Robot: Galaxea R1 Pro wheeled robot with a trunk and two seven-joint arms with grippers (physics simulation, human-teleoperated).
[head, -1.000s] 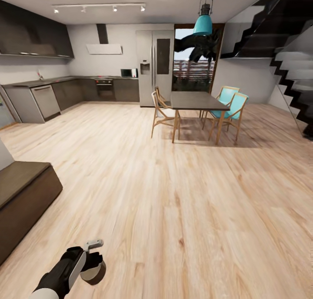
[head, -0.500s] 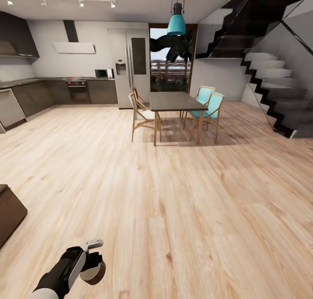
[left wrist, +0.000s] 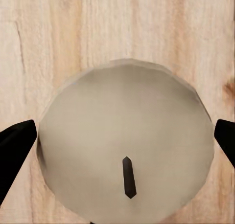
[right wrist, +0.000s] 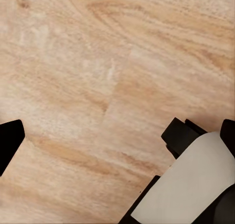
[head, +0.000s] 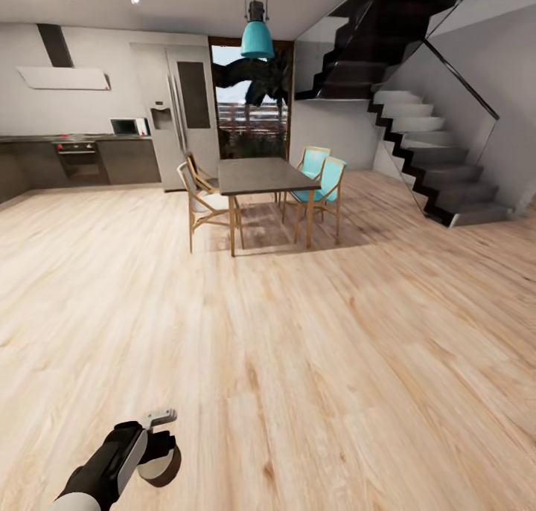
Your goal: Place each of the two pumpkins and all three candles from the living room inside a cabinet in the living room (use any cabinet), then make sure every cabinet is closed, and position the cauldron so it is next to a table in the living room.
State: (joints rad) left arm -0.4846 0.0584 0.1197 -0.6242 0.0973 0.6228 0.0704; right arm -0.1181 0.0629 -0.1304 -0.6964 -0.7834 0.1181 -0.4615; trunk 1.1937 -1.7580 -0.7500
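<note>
A squat beige candle (left wrist: pixel 125 116) with a short dark wick sits between the black fingertips (left wrist: pixel 17 138) of my left gripper (left wrist: pixel 122 143), which is shut on it. In the head view the left gripper (head: pixel 160 451) hangs low at the lower left over the wood floor, the candle (head: pixel 158 466) showing under it. My right gripper (right wrist: pixel 117 136) is open above bare floorboards, with nothing between its fingers. Pumpkins, other candles, cabinet and cauldron are out of view.
A dark-topped dining table (head: pixel 257 175) with wooden and teal chairs (head: pixel 321 176) stands ahead. A dark staircase (head: pixel 439 176) rises at the right. A fridge (head: pixel 175 109) and kitchen counters (head: pixel 82 154) line the back wall. A white and black robot part (right wrist: pixel 191 185) shows in the right wrist view.
The head view has swung to the right, so the room slid left in the picture and the dark brown unit at the left edge dropped out. The left arm still holds the candle.
</note>
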